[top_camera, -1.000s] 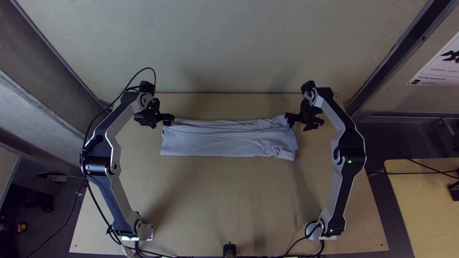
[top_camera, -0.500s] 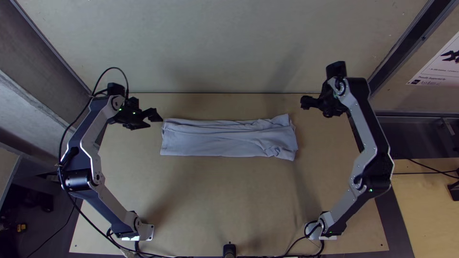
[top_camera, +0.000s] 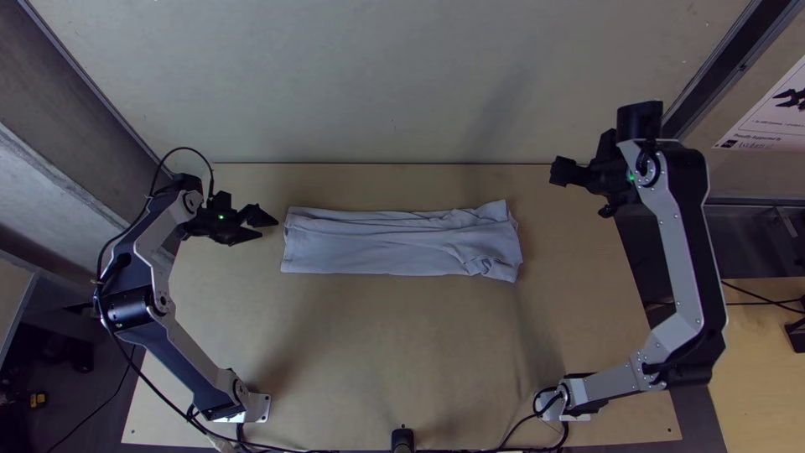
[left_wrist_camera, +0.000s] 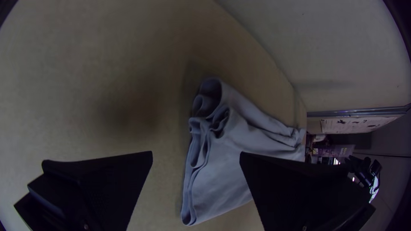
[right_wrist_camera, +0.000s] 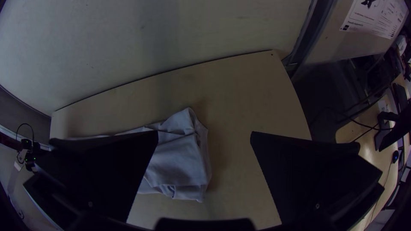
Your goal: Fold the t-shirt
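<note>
Well, near edge: I run two arms from here, left arm (top_camera: 180,361) and right arm (top_camera: 683,252), bases well apart on the light wooden table (top_camera: 402,361)
T-shirt (top_camera: 377,252): pale grey, on the far half of the table, folded into a long strip with the right end more creased; how many layers, I cannot tell
Long axis: left to right, roughly along the table's far edge, one short end towards each of my grippers
Left gripper (left_wrist_camera: 196,152): fingers spread wide, no cloth between them; it stands just beside the strip's left end, so the t-shirt lies to its right
Right gripper (right_wrist_camera: 204,132): wide as well, nothing held; it sits off the strip's right end and somewhat farther from me, so the t-shirt lies to its left and back towards me
Nearer arm: the left, as I read it from above
Coming move: in my judgement, a fold across the long axis, one short end carried inward; I would want every layer of that end in the grip, lest the stack slide open
Far wall (top_camera: 453,84): upright behind the table's far edge
Poster (top_camera: 767,117): on a panel beyond the right arm
Count: arms two, table one, t-shirt one, grippers two, far wall one, poster one
</note>
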Action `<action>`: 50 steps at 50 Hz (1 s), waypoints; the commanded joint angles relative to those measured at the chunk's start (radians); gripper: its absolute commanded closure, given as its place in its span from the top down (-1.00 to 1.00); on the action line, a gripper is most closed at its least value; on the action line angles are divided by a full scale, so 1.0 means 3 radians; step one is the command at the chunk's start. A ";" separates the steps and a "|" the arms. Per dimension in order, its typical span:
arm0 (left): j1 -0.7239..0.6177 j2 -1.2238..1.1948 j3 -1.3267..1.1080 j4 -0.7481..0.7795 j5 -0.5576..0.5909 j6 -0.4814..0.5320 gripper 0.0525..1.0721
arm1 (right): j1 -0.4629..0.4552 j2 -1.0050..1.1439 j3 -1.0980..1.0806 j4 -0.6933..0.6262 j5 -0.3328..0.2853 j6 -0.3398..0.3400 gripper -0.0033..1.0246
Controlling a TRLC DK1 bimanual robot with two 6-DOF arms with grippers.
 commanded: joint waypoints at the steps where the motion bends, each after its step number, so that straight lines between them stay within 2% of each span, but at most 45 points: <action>1: 0.0010 0.0144 -0.0130 0.0014 0.0131 0.0150 0.92 | -0.0058 -0.0098 -0.0200 0.0005 -0.0020 -0.0033 0.93; 15: -0.0307 0.0241 -0.0385 0.0209 0.0208 0.0094 0.92 | -0.0063 -0.0185 -0.0384 0.0005 -0.0020 -0.0033 0.93; 28: -0.0793 0.0195 -0.0467 0.0638 0.0167 -0.0417 0.92 | -0.0023 -0.0221 -0.0522 0.0005 -0.0025 -0.0002 0.93; 39: -0.1411 0.0220 -0.0365 0.0919 -0.0319 -0.0801 0.92 | -0.0002 -0.0308 -0.0763 0.0067 -0.0025 0.0023 0.93; 50: -0.1877 0.0338 -0.0160 0.0909 -0.1137 -0.1015 0.88 | 0.0080 -0.0502 -0.1187 0.0302 -0.0025 0.0125 0.93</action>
